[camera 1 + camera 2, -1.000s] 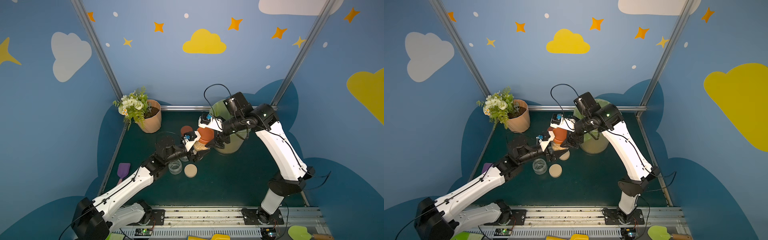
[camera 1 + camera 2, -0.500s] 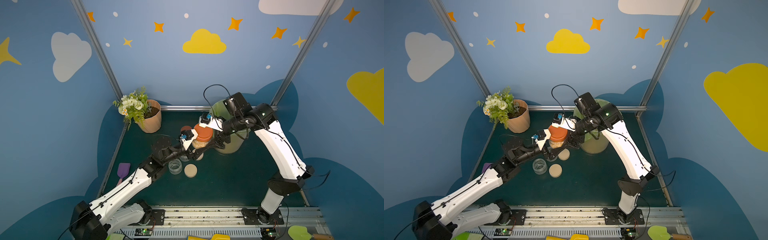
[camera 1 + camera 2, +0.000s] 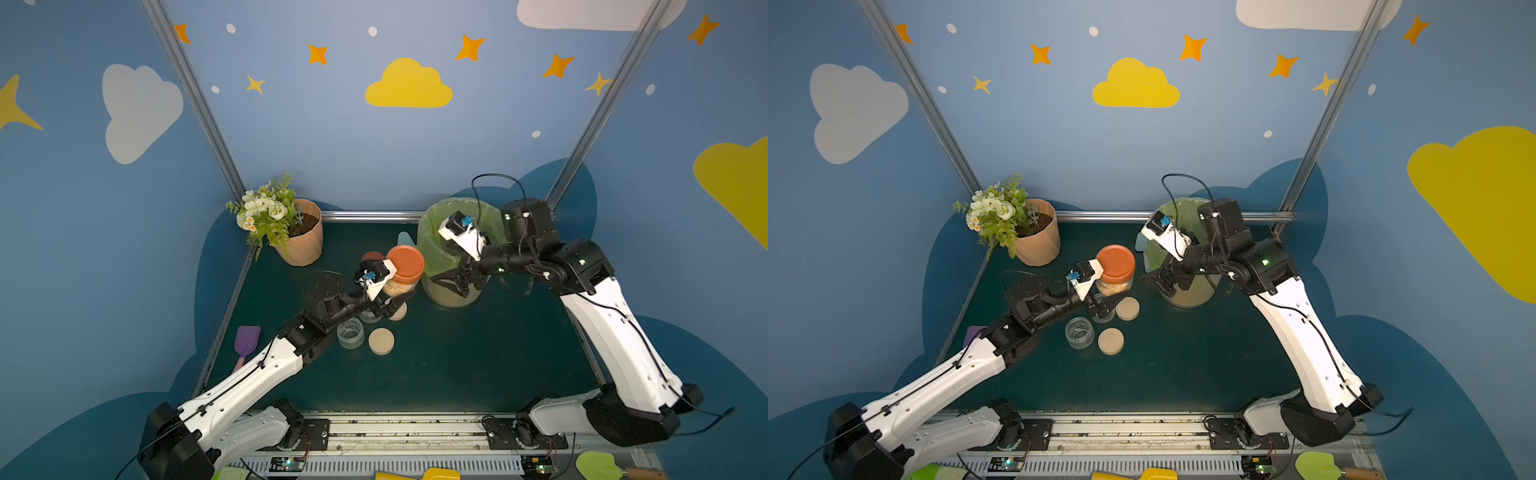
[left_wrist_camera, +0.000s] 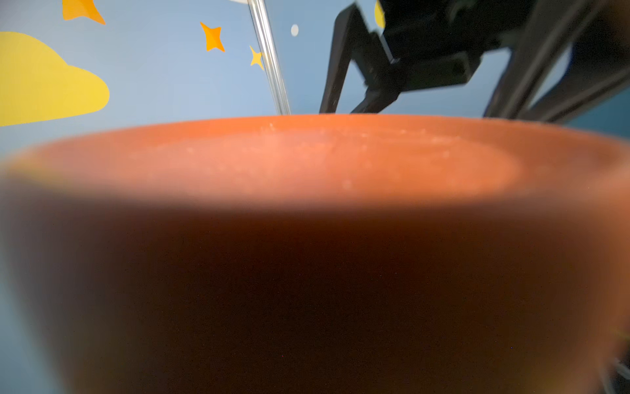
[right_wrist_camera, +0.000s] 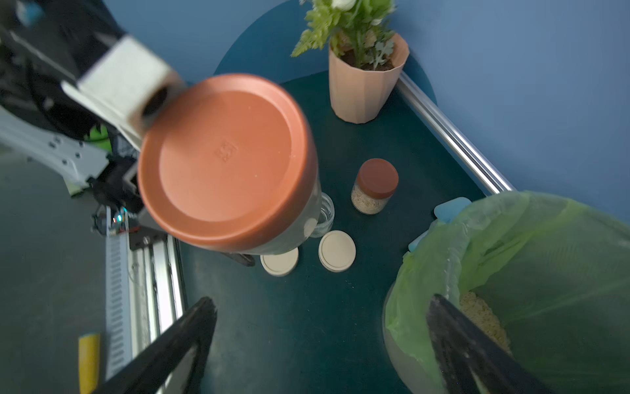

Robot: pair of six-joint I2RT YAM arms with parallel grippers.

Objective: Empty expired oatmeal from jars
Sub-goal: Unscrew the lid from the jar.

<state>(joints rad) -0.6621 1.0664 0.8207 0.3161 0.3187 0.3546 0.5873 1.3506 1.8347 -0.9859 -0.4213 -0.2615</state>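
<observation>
Unscrewing seems the step in hand: the left claw (image 3: 395, 300) grips the clear cylindrical jar (image 3: 1115, 283) of pale tan oatmeal (image 3: 1112, 287) aloft above the dark teal surface (image 3: 457, 353), and the right claw (image 5: 320, 302), gaping empty nearby, must next close round its rust-red screw lid (image 3: 1116, 262) and twist.

No readable words or numbers anywhere. There's just a small embossed stamp dead centre on the rust-red jar lid (image 5: 226, 160) — too faint to make out.
</observation>
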